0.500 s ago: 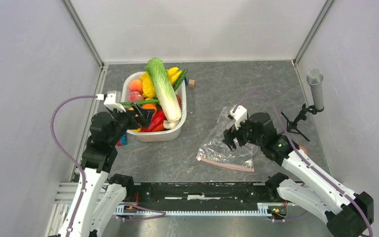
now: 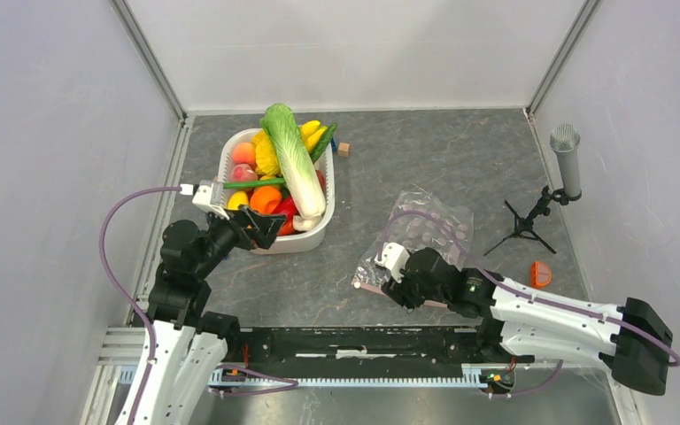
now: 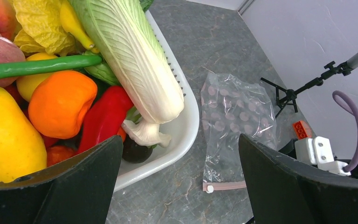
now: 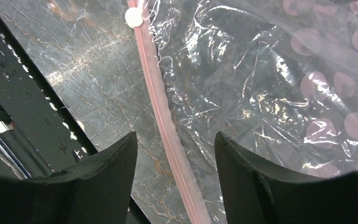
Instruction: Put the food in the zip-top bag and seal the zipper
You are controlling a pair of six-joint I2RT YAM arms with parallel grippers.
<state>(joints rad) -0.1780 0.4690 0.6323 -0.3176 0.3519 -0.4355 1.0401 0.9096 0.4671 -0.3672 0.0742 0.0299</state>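
Note:
The food fills a white tub [image 2: 312, 237]: a long napa cabbage [image 2: 292, 164] [image 3: 130, 60], yellow bananas [image 2: 312, 133], an orange fruit [image 3: 60, 102] and a red pepper [image 3: 105, 119]. My left gripper [image 2: 267, 227] [image 3: 179, 140] hangs open over the tub's near rim and holds nothing. The zip-top bag [image 2: 429, 226] [image 4: 261, 93] lies flat and empty to the right. Its pink zipper [image 4: 163, 116] [image 3: 226, 185] runs along the near edge, with a white slider [image 2: 357, 285] at the left end. My right gripper [image 2: 388, 285] [image 4: 175, 135] is open, low over the zipper, one finger on each side.
A microphone on a small tripod [image 2: 565, 159] stands at the right wall. An orange brick [image 2: 541, 273] lies right of the bag. A small wooden block [image 2: 343, 149] sits right of the tub. The black base rail [image 2: 363, 341] runs just beyond the zipper's near side.
My right arm has dropped from over the bag's middle to its near edge, now low over the zipper. The left gripper has shifted slightly right along the tub's front.

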